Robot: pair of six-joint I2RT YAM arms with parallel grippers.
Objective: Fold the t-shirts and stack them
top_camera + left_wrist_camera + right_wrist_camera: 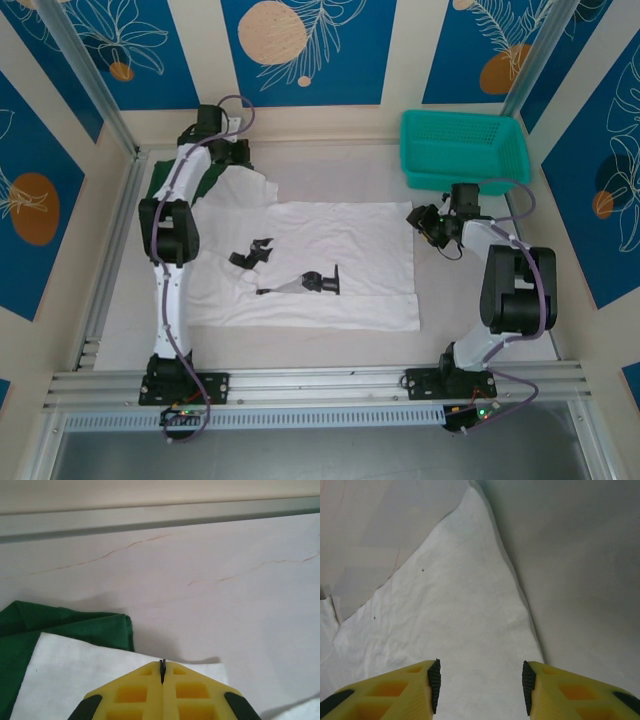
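The white shirt lies flat mid-frame in the top view, long axis left to right. The left tool, pressed together, is over its upper-left corner where it overlaps the green shirt, and the right tool hangs spread over the upper-right corner, so each arm is nearest its own end. The left arm hides most of the green shirt, and whether the left tool holds any cloth, or how much, is unclear.

Left arm extended far forward, left fingers pressed together; right arm folded, right fingers apart.
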